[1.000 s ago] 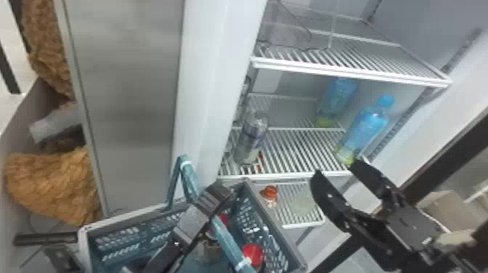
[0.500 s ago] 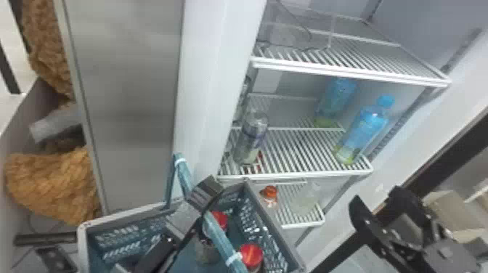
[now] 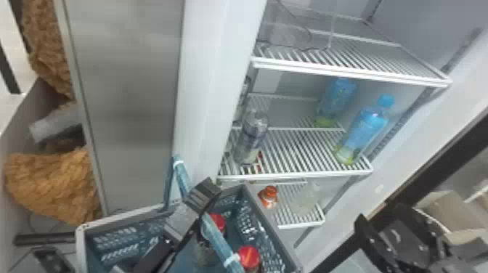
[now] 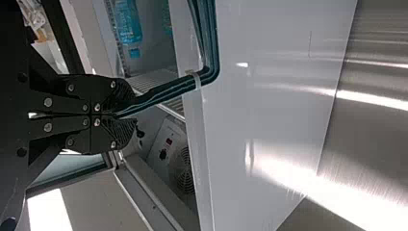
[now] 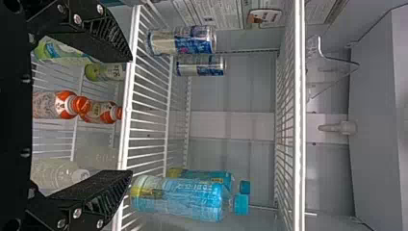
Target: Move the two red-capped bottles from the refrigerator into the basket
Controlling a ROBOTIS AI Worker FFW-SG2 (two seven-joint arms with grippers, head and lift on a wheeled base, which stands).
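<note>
Bottles in basket, both red-capped

Both red-capped bottles (image 3: 208, 250) stand caps-up inside the grey-rimmed basket (image 3: 270, 223), beside its teal handle (image 3: 218, 237). Left end effector (image 3: 202, 196) is above the basket, clenched on the handle, its two fingers closed around it. Right end effector (image 3: 377, 212) is released, at the right of the head view; the right wrist view shows its fingers spread with nothing between them, before the open refrigerator (image 3: 207, 72). Beyond the basket, the lower shelf (image 3: 303, 224) carries an orange-capped bottle (image 3: 268, 198) and a whitish, translucent bottle (image 3: 308, 198), among others. Middle shelf (image 3: 301, 175) holds two silver-and-blue cans (image 5: 185, 41) toward its left side and two blue bottles (image 3: 366, 129) toward its right. Upper shelf (image 3: 348, 73) supports a clear container (image 3: 290, 29).
</note>
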